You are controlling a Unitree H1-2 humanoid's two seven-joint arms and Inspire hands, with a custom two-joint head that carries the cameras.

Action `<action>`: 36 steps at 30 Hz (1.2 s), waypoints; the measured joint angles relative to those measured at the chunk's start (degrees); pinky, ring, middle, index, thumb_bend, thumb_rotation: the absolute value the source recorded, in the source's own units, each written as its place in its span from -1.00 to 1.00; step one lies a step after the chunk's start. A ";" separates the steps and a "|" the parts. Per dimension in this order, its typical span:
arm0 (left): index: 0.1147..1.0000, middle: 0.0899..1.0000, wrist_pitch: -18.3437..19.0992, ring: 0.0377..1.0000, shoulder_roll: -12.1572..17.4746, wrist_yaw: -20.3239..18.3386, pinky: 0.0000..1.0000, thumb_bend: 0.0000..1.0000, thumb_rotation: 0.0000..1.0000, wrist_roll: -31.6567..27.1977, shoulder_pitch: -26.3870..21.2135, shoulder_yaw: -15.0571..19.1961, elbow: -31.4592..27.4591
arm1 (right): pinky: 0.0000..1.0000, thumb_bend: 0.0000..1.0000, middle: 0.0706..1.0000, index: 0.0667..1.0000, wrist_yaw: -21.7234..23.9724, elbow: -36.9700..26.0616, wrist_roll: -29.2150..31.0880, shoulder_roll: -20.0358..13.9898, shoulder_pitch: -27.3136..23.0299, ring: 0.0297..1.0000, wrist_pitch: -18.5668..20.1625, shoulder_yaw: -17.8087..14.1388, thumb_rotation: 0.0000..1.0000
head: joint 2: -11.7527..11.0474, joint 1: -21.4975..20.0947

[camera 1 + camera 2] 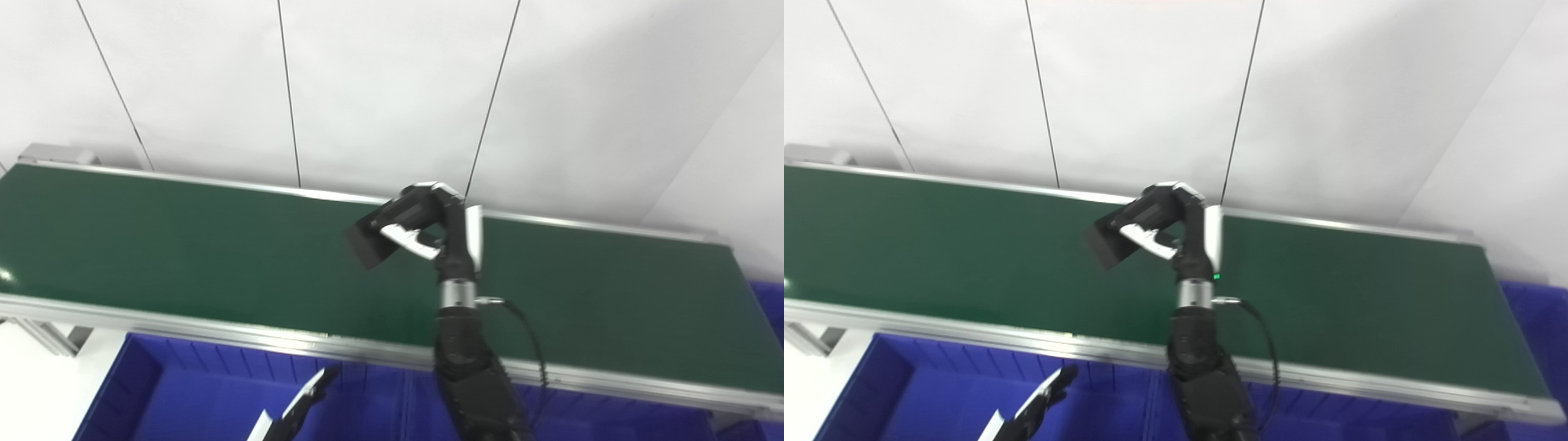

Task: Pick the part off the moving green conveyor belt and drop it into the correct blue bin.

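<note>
left hand (300, 404) fingertips over blue bin (184, 392), grasp state unclear, right hand (429, 223) gripping black part (370, 245) above green conveyor belt (184, 245)

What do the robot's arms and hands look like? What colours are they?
The right hand is black with shiny silver-white panels on its fingers and side. A silver metal ring joins it to a thick black forearm, and a thin black cable loops from the wrist. The left hand is black with white too.

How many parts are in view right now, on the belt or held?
1. A dark block-shaped part is held in the right hand above the green belt. The visible belt carries none; its left end runs out of view.
</note>
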 measured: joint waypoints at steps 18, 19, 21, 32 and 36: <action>0.78 0.83 -0.11 0.83 -2.82 -2.78 0.77 0.46 0.89 0.24 -0.99 3.34 -3.06 | -0.13 0.02 -0.02 -0.16 8.43 -30.94 -4.75 -6.81 30.52 -0.10 4.80 -1.25 -1.00 | 5.54 4.13; 0.78 0.83 -0.11 0.83 -2.88 -3.29 0.77 0.46 0.89 0.31 -1.34 3.52 -3.06 | -0.12 0.02 -0.02 -0.16 8.43 -31.29 -5.16 -7.14 31.82 -0.10 4.79 -1.37 -1.00 | 5.46 4.22; 0.78 0.83 -0.11 0.83 -2.90 -4.11 0.77 0.47 0.88 0.53 -1.70 3.89 -3.07 | -0.12 0.02 -0.03 -0.16 8.41 -31.79 -5.83 -7.59 33.81 -0.10 4.64 -1.44 -1.00 | 5.46 4.22; 0.78 0.82 -0.11 0.84 -4.70 -6.99 0.78 0.47 0.86 0.31 -1.80 6.75 -3.07 | -0.10 0.02 -0.08 -0.13 7.95 -29.26 -10.91 -7.70 40.96 -0.08 3.24 -1.38 -1.00 | 5.54 2.64; 0.78 0.82 -0.11 0.85 -4.73 -8.03 0.80 0.48 0.85 -0.25 -1.78 7.54 -3.07 | -0.14 0.03 -0.05 -0.12 7.66 -27.03 -12.62 -7.71 41.56 -0.14 3.21 -1.37 -1.00 | 5.63 2.46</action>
